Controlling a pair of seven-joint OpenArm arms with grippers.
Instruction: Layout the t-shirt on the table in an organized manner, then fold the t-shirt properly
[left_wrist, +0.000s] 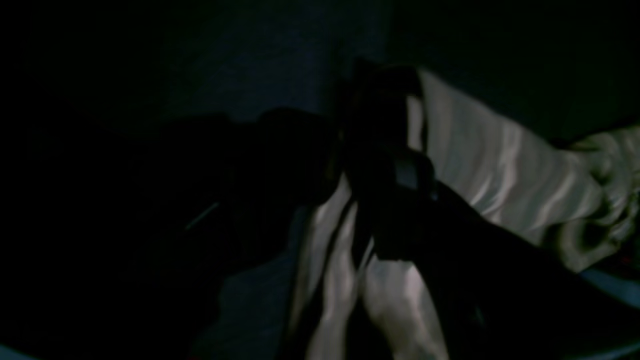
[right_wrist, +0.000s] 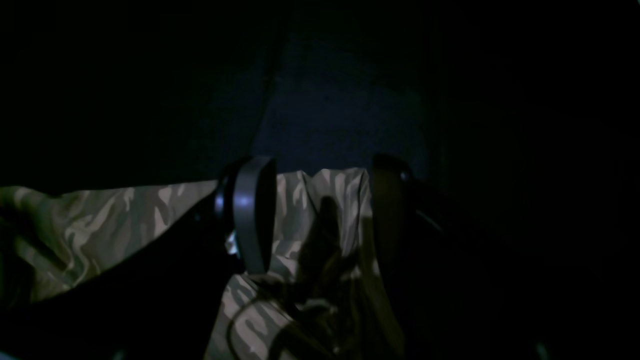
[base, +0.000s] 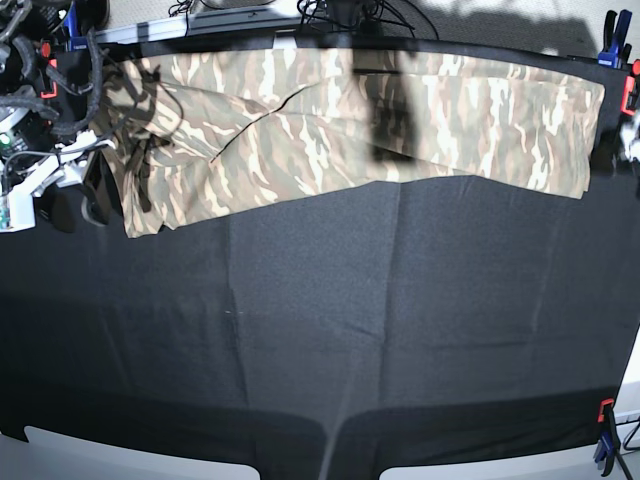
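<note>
The camouflage t-shirt lies spread in a long band across the far part of the black table. My right gripper is at the shirt's left end. In the right wrist view its fingers stand apart, with bunched t-shirt fabric in the gap of the right gripper. My left gripper sits at the shirt's right end, cut off by the frame edge. The left wrist view is very dark: the left gripper is a black silhouette over the t-shirt, and its jaw gap is unreadable.
Red and blue clamps hold the cloth at the near right corner, and others sit at the far right. Cables and gear crowd the far left corner. Black cloth stretches from the shirt to the near edge.
</note>
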